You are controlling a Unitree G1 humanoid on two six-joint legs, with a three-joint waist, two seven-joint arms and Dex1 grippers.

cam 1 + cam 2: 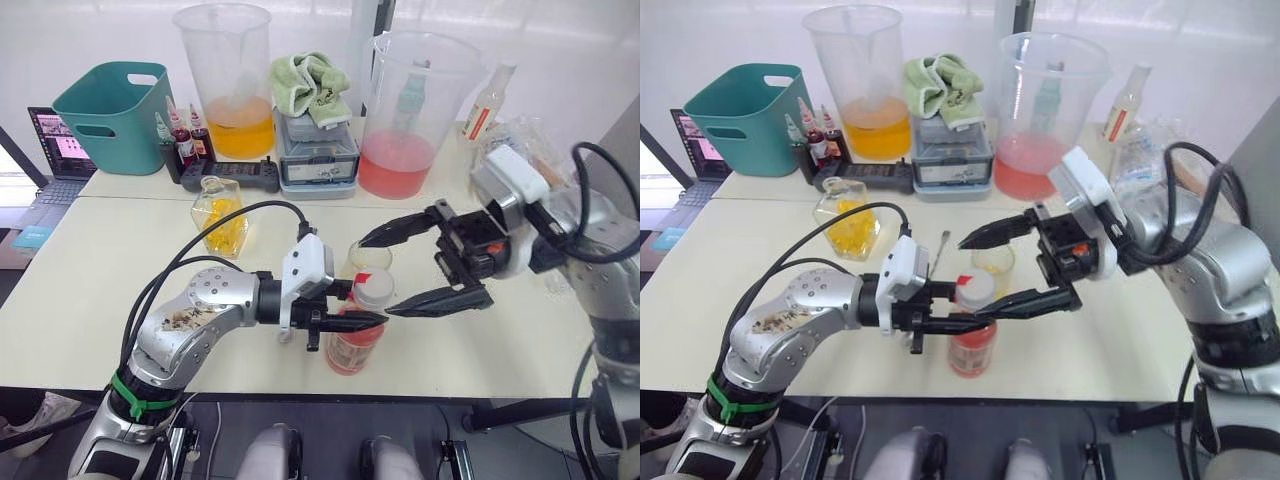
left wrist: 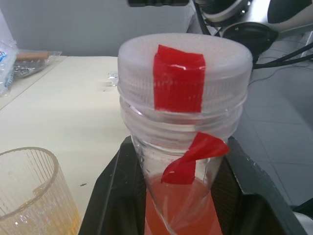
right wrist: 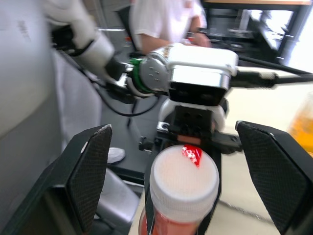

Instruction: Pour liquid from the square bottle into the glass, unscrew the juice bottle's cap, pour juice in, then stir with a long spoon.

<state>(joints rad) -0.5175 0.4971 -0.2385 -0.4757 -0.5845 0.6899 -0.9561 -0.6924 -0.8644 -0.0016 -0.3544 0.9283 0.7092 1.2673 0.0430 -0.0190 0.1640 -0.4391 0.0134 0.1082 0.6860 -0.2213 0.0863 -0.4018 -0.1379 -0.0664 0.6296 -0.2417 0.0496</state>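
The juice bottle [image 1: 355, 335] stands upright near the front edge of the table [image 1: 90, 290], long axis vertical, neck pointing up. The cap [image 2: 185, 61] is seated on the neck; a strip of red tape runs over its rim, with a torn tail curling below. Pinkish-red drink fills the body up to the shoulder.

The left gripper [image 1: 350, 318] is clamped on the bottle just below the cap, one black finger on each side of the neck. The right gripper [image 1: 425, 265] hovers level with the cap, its fingers spread wide on either side and touching nothing.

The glass [image 1: 370, 257] stands upright just behind the bottle and holds a shallow layer of yellow liquid. The square bottle [image 1: 220, 215] stands farther back toward the robot's left, upright, neck open, about half full of yellow liquid. The long spoon [image 1: 939, 250] lies flat on the table between the square bottle and the glass, handle running front to back; which end carries the bowl cannot be made out.

Along the back of the table stand a teal bin [image 1: 112, 112], three small dropper bottles [image 1: 185, 135], a large pitcher [image 1: 228, 80] with orange liquid in its lower part, a green cloth [image 1: 310, 85] on a grey box, and a second pitcher [image 1: 410, 110] with pink liquid in its lower third.
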